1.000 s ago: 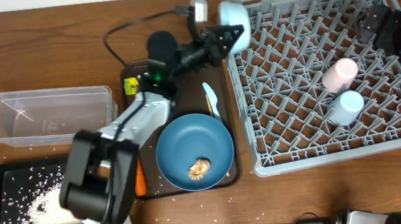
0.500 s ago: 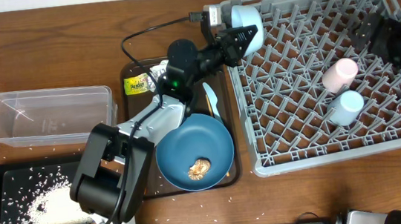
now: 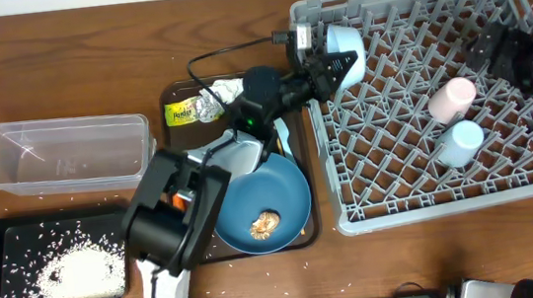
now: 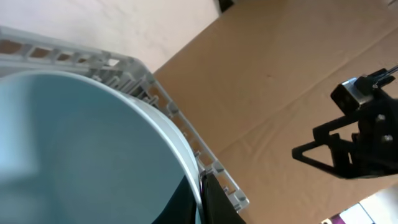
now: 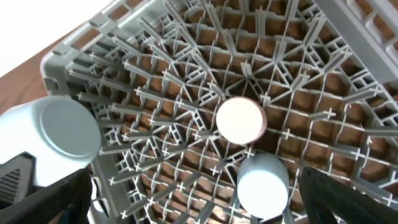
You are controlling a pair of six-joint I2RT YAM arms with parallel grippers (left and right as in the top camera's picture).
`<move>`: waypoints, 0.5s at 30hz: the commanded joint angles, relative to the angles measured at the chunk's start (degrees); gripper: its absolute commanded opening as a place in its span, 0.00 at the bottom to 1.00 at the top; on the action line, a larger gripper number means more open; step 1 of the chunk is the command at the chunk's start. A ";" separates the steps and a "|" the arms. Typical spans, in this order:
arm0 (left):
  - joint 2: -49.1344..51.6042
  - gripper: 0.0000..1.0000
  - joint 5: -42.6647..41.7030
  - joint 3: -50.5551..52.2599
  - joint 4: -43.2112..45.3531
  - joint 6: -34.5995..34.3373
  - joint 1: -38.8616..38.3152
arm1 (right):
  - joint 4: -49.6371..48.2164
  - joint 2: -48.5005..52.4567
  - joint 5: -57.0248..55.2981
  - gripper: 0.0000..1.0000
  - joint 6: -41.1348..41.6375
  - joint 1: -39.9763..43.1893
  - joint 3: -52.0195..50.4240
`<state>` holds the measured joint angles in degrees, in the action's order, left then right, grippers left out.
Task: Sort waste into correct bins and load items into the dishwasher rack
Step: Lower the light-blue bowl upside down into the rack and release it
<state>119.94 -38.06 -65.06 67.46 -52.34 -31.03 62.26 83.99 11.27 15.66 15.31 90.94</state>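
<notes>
Wood-grain table (image 3: pixel 60 71) carries all we see, and the largest thing on it is the grey dishwasher rack (image 3: pixel 422 212) on the right, which holds a pink cup (image 3: pixel 452 98) and a blue cup (image 3: pixel 461 141) side by side among the pegs of its right half. Left of the rack lies the dark brown serving tray (image 3: pixel 184 136), with the blue plate (image 3: pixel 286 192) at its near end, a brownish food lump (image 3: pixel 267 224) on the plate, the pale-blue spoon (image 3: pixel 283 135) just beyond the plate and the crumpled yellow-silver wrapper (image 3: pixel 204 102) at the far end. Further left we see the clear tub (image 3: pixel 63 123), which appears empty, and nearer than it the black tray (image 3: pixel 4 246) with loose rice (image 3: pixel 76 273) heaped in it. The left gripper (image 3: pixel 335 60) reaches across the serving tray and is closed on the rim of the pale-blue bowl (image 3: pixel 346 39), holding it tipped on edge over the rack's far-left corner; we judge that the tilt is meant to let the bowl stand between the pegs rather than lie flat. The right gripper (image 3: pixel 489 48) hangs over the rack's far-right side with its fingers spread wide and nothing between them, well apart from the bowl, which we take as standing clear of the way. Plate, spoon, lump and wrapper are not yet dealt with.
</notes>
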 commanded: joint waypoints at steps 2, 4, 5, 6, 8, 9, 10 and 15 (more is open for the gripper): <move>2.10 0.06 -3.17 -0.35 1.70 -2.43 0.04 | 0.50 0.02 -0.31 0.99 -1.18 0.48 -0.11; 2.51 0.06 -4.24 -0.35 2.40 -2.45 0.02 | 0.68 0.02 -0.33 0.99 -1.18 0.48 -0.11; 2.54 0.06 -4.61 -0.35 2.64 -2.45 0.02 | 0.79 0.02 -0.33 0.99 -1.20 0.48 -0.11; 2.51 0.06 -4.81 -0.35 2.80 -2.43 -0.07 | 0.81 0.02 -0.33 0.99 -1.25 0.48 -0.11; 2.51 0.06 -5.03 -0.39 3.78 -2.71 -0.17 | 0.74 0.02 -0.31 0.99 -1.60 0.44 -0.11; 2.51 0.06 -5.03 -0.44 3.78 -2.89 -0.35 | 0.74 0.02 -0.31 0.99 -1.60 0.42 -0.11; 2.51 0.06 -5.01 -0.46 3.78 -2.89 -0.55 | 0.76 0.02 -0.31 0.99 -1.60 0.42 -0.11; 2.51 0.06 -4.33 -0.46 3.98 -4.90 -2.10 | 1.01 0.02 -0.31 0.99 -1.60 0.42 -0.11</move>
<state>122.17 -41.82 -65.06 70.78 -55.70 -32.01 63.05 83.99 11.27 15.20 15.29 90.94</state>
